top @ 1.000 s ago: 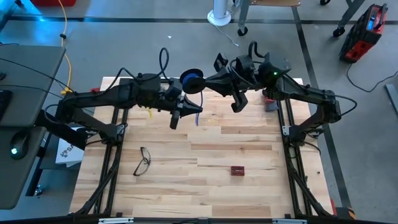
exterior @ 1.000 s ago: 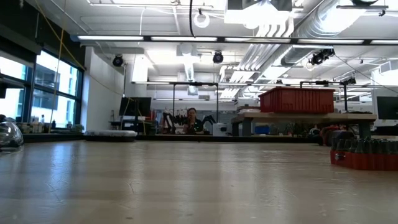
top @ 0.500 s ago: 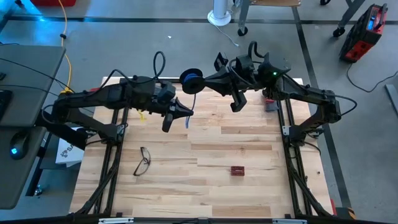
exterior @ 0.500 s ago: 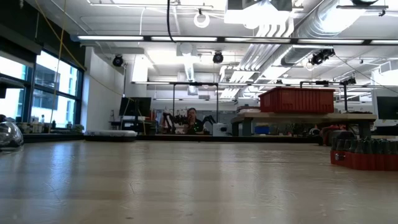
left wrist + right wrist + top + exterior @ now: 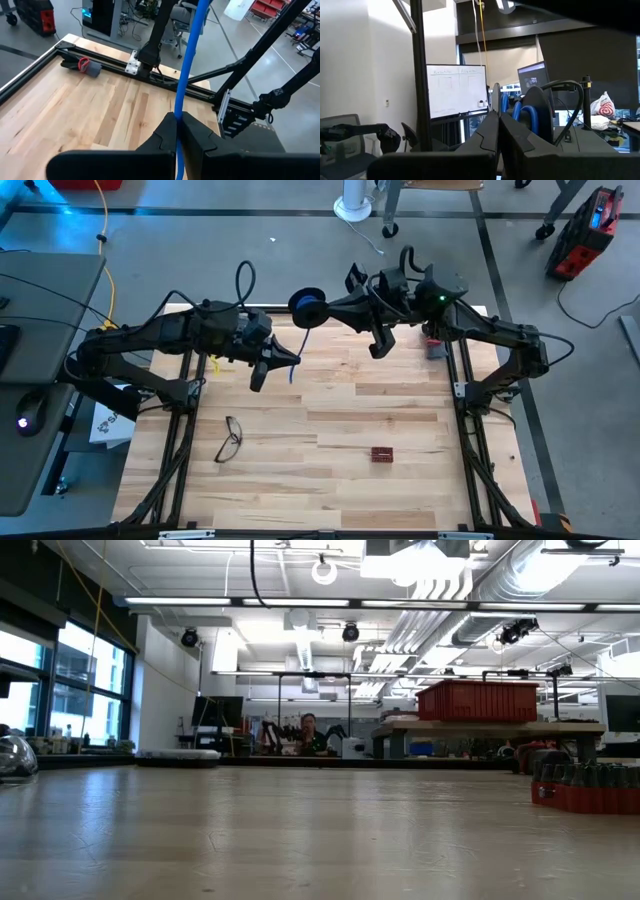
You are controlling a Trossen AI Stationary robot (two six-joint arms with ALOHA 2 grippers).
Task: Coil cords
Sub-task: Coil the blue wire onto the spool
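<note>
The cord is a blue-and-dark coil (image 5: 307, 305) held high above the table's far edge, with a blue tail (image 5: 297, 345) running from it down to my left gripper (image 5: 288, 363). My left gripper is shut on this tail above the table's far left part. My right gripper (image 5: 322, 310) is at the coil and shut on it; in the right wrist view the coil (image 5: 522, 112) stands on edge just past the fingers. Neither gripper nor the cord shows in the low view. My left gripper pinches the blue tail (image 5: 178, 107) between its two fingertips. The tail runs on from the fingers up toward the coil in a nearly straight line, clear of the table. My right gripper is shut on the coil's near rim (image 5: 496, 102), coming level from the table's right. The coil is lifted clear and stands on edge.
Eyeglasses (image 5: 230, 438) lie at the table's near left and a small red block (image 5: 381, 453) lies near the middle right. A grey-and-red object (image 5: 89, 66) sits at the far right edge. A person shows far behind the table (image 5: 308, 730).
My left gripper has gone toward the table's left edge, still shut on the blue tail, which has swung left with it. The coil and my right gripper have stayed in place.
</note>
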